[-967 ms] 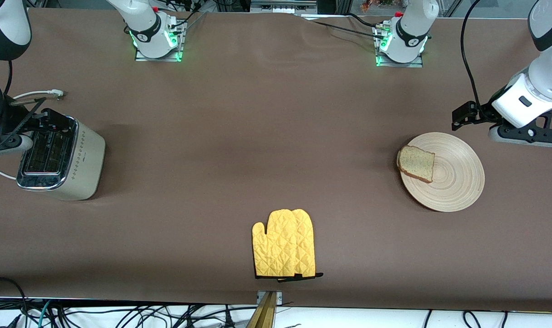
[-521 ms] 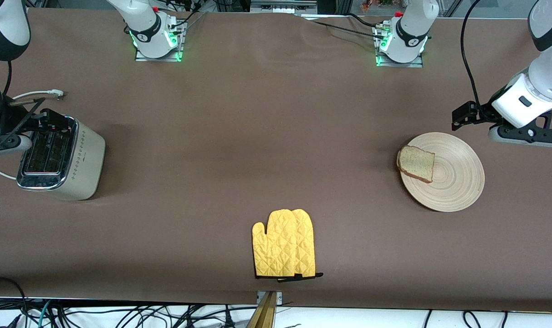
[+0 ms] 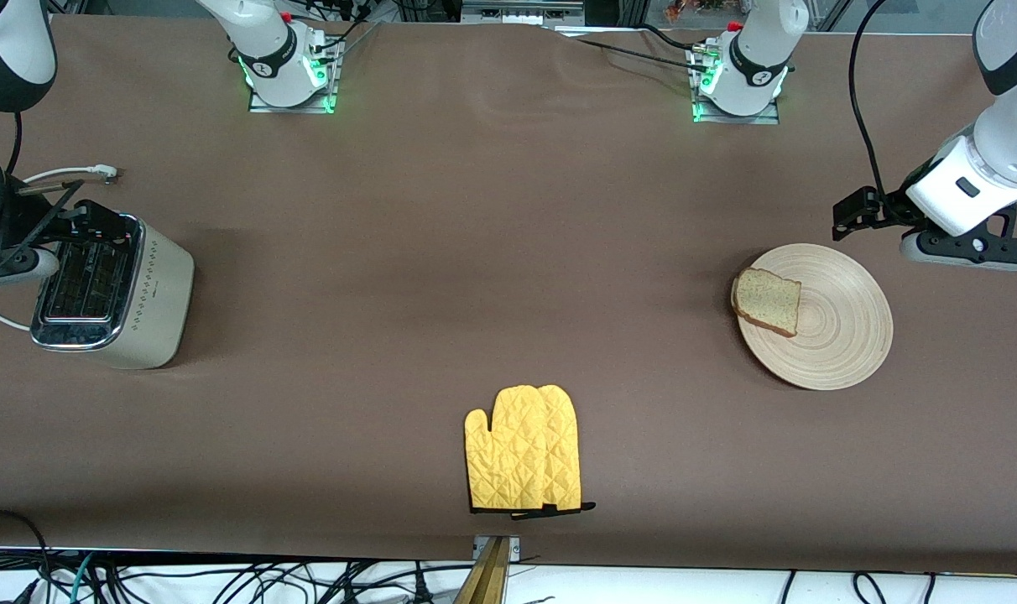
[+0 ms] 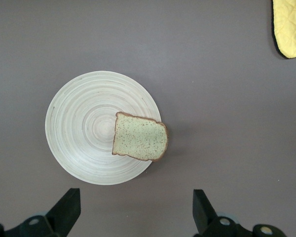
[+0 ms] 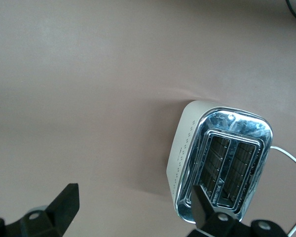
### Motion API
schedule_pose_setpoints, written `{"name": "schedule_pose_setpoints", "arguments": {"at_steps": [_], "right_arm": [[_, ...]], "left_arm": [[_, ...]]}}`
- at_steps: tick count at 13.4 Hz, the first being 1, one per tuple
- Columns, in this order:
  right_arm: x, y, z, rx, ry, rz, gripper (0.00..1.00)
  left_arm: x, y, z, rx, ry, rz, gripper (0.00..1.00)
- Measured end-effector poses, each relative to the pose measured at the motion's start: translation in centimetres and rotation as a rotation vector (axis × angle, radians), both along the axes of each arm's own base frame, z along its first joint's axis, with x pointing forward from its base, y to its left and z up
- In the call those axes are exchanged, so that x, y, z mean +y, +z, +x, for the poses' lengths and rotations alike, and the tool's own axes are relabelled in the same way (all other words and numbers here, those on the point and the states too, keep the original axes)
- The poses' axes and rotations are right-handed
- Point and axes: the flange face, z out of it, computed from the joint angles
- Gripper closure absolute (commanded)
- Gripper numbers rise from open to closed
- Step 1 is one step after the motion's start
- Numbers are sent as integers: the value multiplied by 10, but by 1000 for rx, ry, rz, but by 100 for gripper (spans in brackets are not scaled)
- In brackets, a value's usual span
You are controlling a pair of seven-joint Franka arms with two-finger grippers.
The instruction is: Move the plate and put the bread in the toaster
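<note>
The light wooden plate (image 3: 844, 335) lies toward the left arm's end of the table. The bread (image 3: 767, 300), a speckled slice, rests on it and overhangs its rim on the side toward the middle of the table. My left gripper (image 3: 970, 250) hangs open over bare table just off the plate's rim; the left wrist view shows plate (image 4: 79, 128) and bread (image 4: 139, 137) ahead of the left gripper (image 4: 135, 217). The cream toaster (image 3: 114, 294) stands at the right arm's end, both slots empty. My right gripper (image 5: 133, 210) hangs open, one finger over the toaster (image 5: 222, 163) top's edge.
A yellow quilted oven mitt (image 3: 523, 449) lies flat near the table's front edge, midway along it, and shows in the left wrist view as the mitt (image 4: 288, 27). The toaster's white cord (image 3: 64, 174) trails on the table toward the robot bases.
</note>
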Motion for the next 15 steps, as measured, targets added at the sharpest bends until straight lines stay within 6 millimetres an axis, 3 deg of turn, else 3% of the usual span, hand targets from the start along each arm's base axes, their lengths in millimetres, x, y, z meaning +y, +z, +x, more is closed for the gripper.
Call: {"name": "schedule_pose_setpoints", "arguments": {"at_steps": [6,15], "right_arm": [[1,0,0,0,1,0,0],[2,5,1,-10,3,0,0]], "left_arm": [[25,-7,3,17,49,-14,0],[24,-6,5,15,47,-16,0]]}}
